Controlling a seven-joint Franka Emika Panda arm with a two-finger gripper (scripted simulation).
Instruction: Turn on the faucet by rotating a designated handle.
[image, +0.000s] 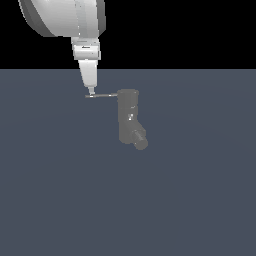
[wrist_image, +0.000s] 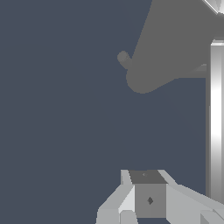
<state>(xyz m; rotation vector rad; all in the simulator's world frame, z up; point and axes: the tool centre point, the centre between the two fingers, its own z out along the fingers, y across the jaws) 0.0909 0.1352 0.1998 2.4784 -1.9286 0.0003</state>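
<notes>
Contact looks made at the far tip of the handle (image: 102, 95), where the gripper (image: 91, 90) comes down from above; pushing there, farthest from the faucet (image: 129, 117), would give the most leverage for rotation. The fingers appear drawn narrow, holding nothing, though this is hard to confirm. The faucet stands mid-scene on the floor (image: 200, 200). No writing or brand shows.

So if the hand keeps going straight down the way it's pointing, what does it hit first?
Most likely the handle: the hand points down with its tip right at the rod's outer end, on the faucet's side toward the exterior view's left. Depth is unclear, so it might slip past to the floor.
</notes>
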